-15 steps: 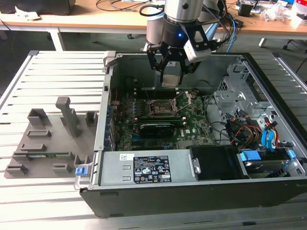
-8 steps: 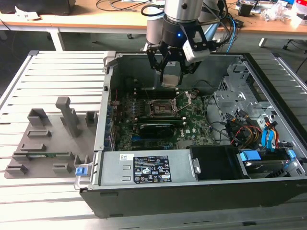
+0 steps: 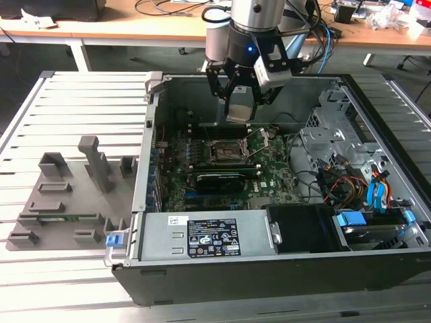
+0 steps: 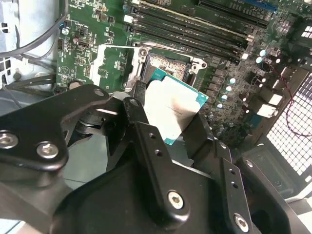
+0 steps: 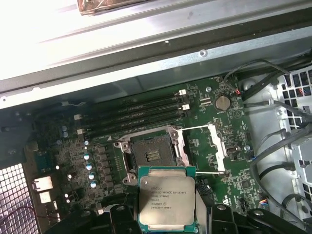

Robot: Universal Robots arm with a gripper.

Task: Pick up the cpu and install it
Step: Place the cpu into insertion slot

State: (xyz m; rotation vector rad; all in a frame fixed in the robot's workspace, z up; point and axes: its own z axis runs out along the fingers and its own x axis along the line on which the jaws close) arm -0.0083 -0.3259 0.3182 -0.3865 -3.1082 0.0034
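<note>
Now tool [image 4: 170, 114] clamps cpu [image 5: 166, 197]: square, pale silver lid, teal-green border, hanging above open black socket [image 5: 151, 155].

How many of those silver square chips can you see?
1. The cpu is clamped in the gripper, held above the motherboard, near the open socket. Others could be hidden inside the case.

The cpu [image 5: 167, 202] has a pale silver top with dark print and a teal-green rim. The hand [image 4: 169, 109] is matte black with silver screws. The motherboard [image 5: 229, 131] is green, its socket [image 5: 151, 155] black with a silver frame. The holder tray [image 3: 67, 202] is plain grey, the slatted counter [image 3: 81, 94] pale grey-white, and the case latch [image 3: 114, 237] blue.
</note>
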